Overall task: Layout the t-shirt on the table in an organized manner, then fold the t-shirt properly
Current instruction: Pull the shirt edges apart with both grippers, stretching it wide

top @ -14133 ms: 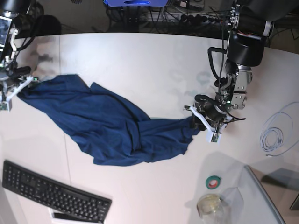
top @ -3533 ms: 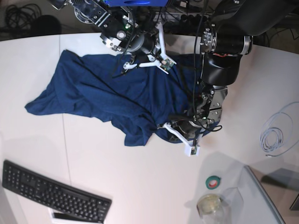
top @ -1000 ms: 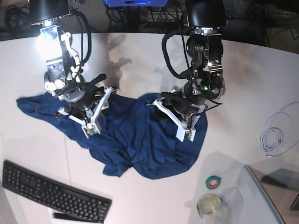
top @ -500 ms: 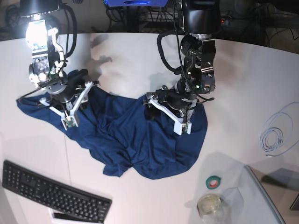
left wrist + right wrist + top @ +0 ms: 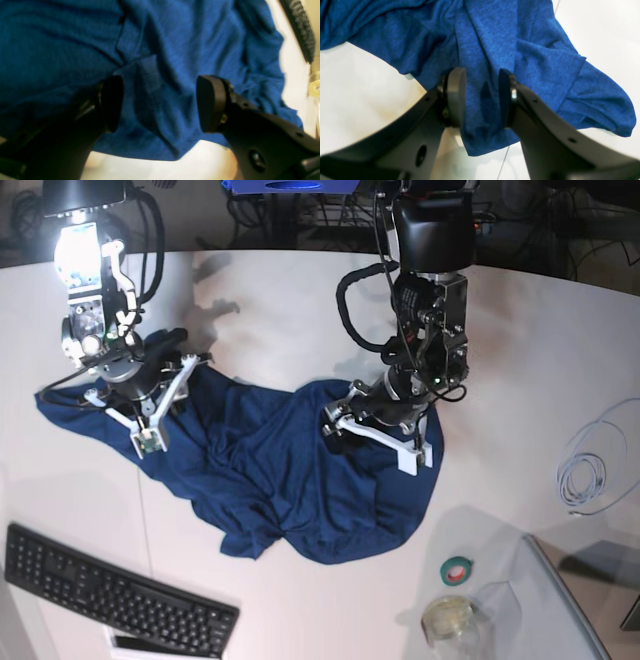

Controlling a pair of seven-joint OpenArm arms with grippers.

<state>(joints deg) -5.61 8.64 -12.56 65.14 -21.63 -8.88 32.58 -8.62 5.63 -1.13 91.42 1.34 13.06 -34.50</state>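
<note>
The dark navy t-shirt [image 5: 280, 470] lies crumpled across the middle of the white table [image 5: 300, 290], with one end reaching far left. My left gripper [image 5: 365, 430] hovers over its right part. In the left wrist view it [image 5: 160, 103] is wide open above wrinkled cloth [image 5: 175, 37], holding nothing. My right gripper [image 5: 150, 405] sits at the shirt's left edge. In the right wrist view it [image 5: 481, 97] stands partly open, its pads astride a strip of cloth [image 5: 490, 37] without clamping it. A loose corner [image 5: 602, 112] lies to the right on the table [image 5: 357, 87].
A black keyboard [image 5: 110, 590] lies at the front left. A green tape roll [image 5: 458, 570] and a clear jar [image 5: 450, 620] stand at the front right. A white cable coil [image 5: 585, 465] lies at the right edge. A thin seam [image 5: 143, 510] crosses the table.
My left gripper has opened wider, let the cloth go and shifted slightly right. A second ago the right arm moved left to the shirt's edge; since then it has stayed still.
</note>
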